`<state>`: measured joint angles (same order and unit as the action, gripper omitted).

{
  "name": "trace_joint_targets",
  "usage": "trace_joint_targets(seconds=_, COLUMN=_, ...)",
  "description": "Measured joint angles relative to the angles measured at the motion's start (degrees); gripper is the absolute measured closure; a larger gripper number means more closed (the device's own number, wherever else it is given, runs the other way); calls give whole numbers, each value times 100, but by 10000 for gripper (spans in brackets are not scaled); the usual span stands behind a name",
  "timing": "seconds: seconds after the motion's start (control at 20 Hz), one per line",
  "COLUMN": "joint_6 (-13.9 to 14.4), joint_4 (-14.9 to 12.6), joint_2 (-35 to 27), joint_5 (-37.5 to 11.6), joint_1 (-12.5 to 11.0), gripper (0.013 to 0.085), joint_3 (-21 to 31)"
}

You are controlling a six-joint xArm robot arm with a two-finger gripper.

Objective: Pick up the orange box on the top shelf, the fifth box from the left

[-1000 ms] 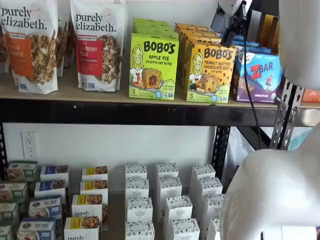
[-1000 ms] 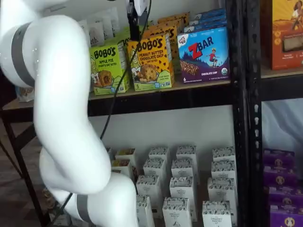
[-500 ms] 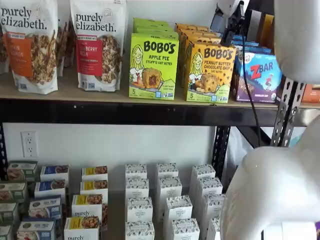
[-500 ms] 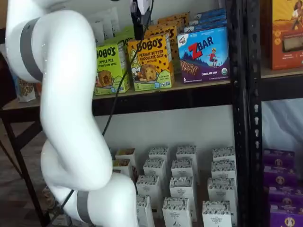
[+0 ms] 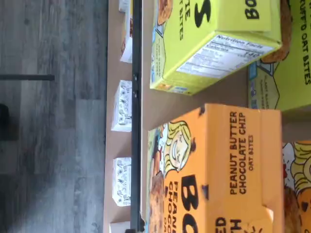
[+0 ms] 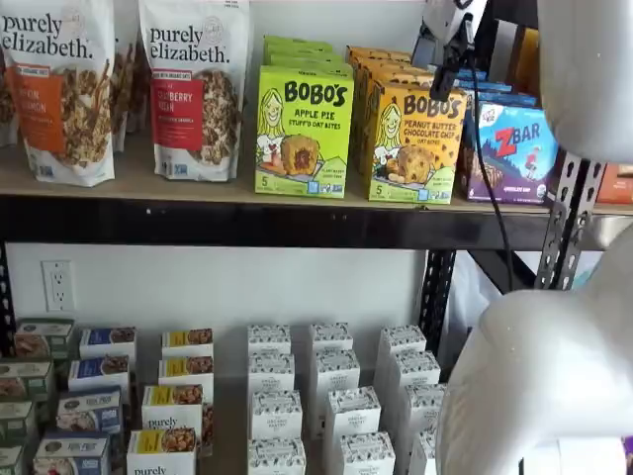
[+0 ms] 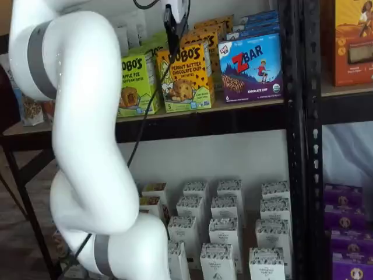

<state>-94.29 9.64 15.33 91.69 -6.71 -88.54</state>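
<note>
Gripper (image 7: 172, 30) hangs just above the orange box (image 7: 185, 77)

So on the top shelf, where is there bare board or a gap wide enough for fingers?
Bare strip of the top shelf in front of the granola bags. A narrow gap separates the green Apple Pie box from the orange box. Crowded: the ZBar box sits tight beside it, gripper above.

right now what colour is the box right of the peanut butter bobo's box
Blue, with a red ZBar logo: the ZBar box shows best in a shelf view.
</note>
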Motion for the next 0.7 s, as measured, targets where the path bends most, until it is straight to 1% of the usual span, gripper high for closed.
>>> trace_joint_targets(seconds=0.3, joint_6=-36, joint_4=-194, joint_2=-142, joint_5=90, joint_1=20, gripper=130, joint_3=-38)
trace_joint_targets(seconds=0.7, joint_6=-90, joint_4=-309, joint_2=-115, joint_5=-92, joint_1=14, gripper=130, joint_3=205)
